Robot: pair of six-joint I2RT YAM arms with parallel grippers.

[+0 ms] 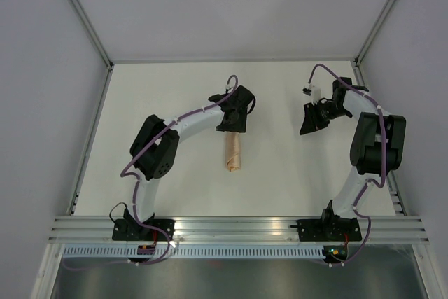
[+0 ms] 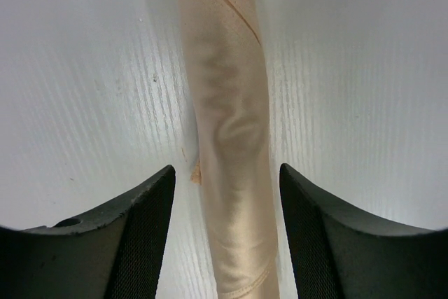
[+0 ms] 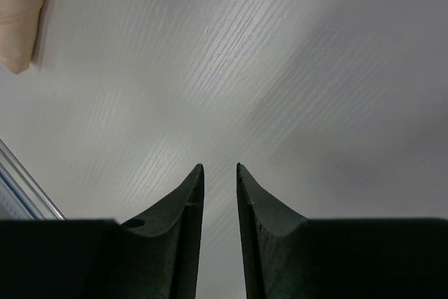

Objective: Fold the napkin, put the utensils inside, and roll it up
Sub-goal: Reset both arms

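The napkin (image 1: 232, 153) lies on the white table as a tight peach-orange roll, its length running toward and away from the arm bases. In the left wrist view the napkin (image 2: 231, 131) passes between my fingers, with a strip of table showing on each side. My left gripper (image 1: 232, 127) hangs over the roll's far end, open and not touching the cloth; in its own view the left gripper (image 2: 227, 169) straddles the roll. My right gripper (image 1: 310, 120) is off to the right over bare table; the right gripper (image 3: 220, 166) stands slightly open and holds nothing. One end of the napkin (image 3: 21, 12) shows at its view's top left. The utensils are hidden.
An aluminium rail (image 1: 238, 227) runs along the table's near edge and carries both arm bases; a piece of the rail (image 3: 21, 190) shows in the right wrist view. Grey enclosure walls (image 1: 42, 68) close off the left, right and back.
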